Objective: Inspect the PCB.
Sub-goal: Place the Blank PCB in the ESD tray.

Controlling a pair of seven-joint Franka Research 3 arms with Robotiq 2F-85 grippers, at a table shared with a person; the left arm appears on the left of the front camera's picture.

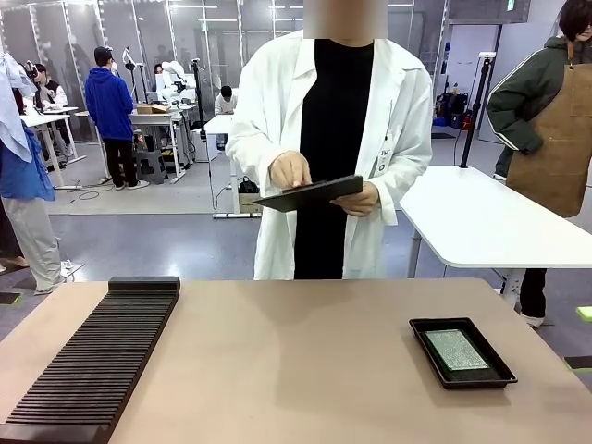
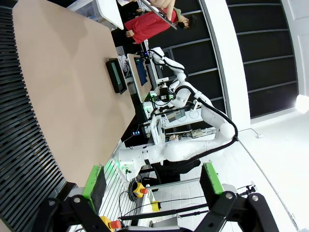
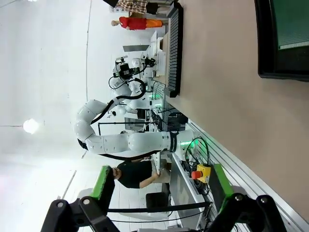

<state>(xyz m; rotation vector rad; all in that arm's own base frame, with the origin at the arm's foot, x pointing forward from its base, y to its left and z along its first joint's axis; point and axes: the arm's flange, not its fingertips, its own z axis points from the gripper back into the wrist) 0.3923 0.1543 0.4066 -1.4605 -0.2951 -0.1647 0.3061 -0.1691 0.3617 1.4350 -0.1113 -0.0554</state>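
On the left of the table (image 1: 277,361) I see a long black ribbed rack (image 1: 92,361) running from near to far. My left gripper (image 2: 152,186) stands wide, its green pads well apart, holding nothing. At the far side a person in a white coat holds a dark tablet (image 1: 310,192), one hand (image 1: 289,169) on its face. On the right, near me, the PCB (image 1: 455,350) lies flat inside a shallow black tray (image 1: 418,331). My right gripper (image 3: 161,186) is also spread wide and empty.
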